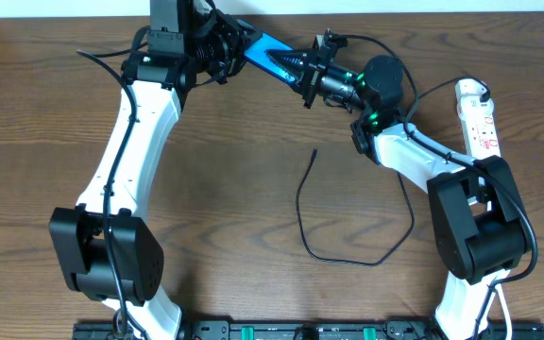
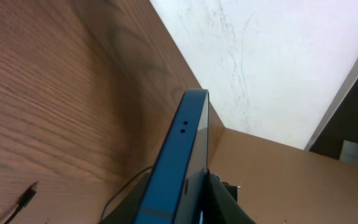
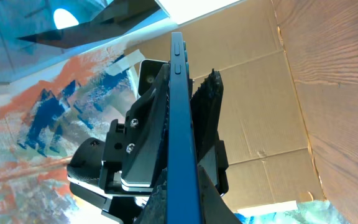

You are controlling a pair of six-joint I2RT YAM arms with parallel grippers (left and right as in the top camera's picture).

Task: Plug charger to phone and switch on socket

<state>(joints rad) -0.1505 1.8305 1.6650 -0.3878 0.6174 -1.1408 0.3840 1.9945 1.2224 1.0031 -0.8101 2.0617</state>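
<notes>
The phone (image 1: 268, 51), blue and seen edge-on, is held in the air over the far middle of the table, between both grippers. My left gripper (image 1: 232, 47) is closing on its left end. My right gripper (image 1: 302, 74) is shut on its right end. In the left wrist view the phone's blue edge (image 2: 180, 155) rises from my jaws (image 2: 188, 208). In the right wrist view the phone edge (image 3: 180, 118) stands between my fingers (image 3: 185, 199). The charger cable (image 1: 348, 262) lies looped on the table, its small tip (image 1: 314, 151) free; the tip also shows in the left wrist view (image 2: 27, 198). The socket (image 1: 480, 118) lies at the right edge.
The table (image 1: 234, 208) is brown wood. The cable loop runs under my right arm (image 1: 414, 156) toward the socket. A white surface lies behind the table's far edge. My left arm (image 1: 130, 142) spans the left side.
</notes>
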